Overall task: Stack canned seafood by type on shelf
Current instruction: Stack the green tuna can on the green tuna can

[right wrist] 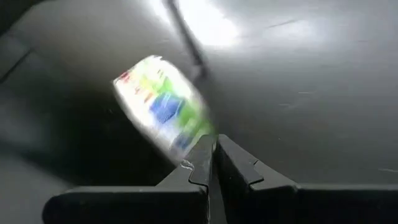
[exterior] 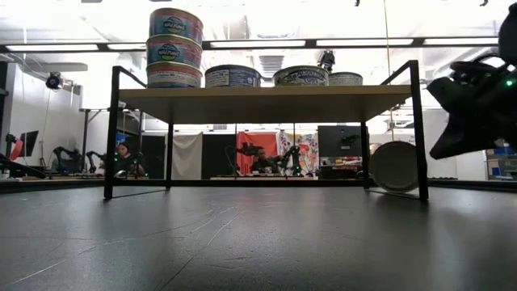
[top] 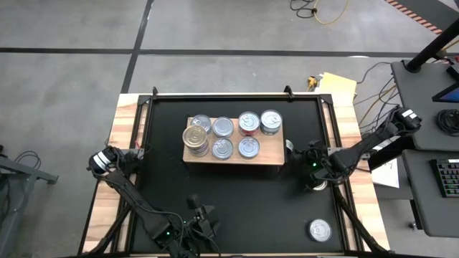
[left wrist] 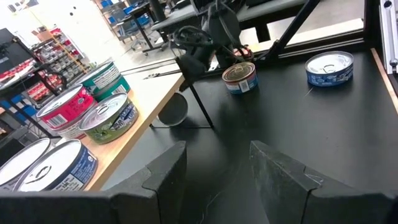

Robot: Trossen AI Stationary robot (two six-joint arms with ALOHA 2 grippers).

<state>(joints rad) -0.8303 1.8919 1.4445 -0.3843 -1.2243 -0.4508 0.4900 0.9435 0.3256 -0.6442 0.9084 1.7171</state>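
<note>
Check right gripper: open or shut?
Shut. In the right wrist view the right gripper's two fingers meet with no gap, nothing between them; a blurred can lies just beyond.

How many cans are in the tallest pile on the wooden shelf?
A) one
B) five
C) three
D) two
C. In the low view, the tallest pile at one end of the shelf shows three cans sitting one on top of another, while the other cans beside it rise far less.
</note>
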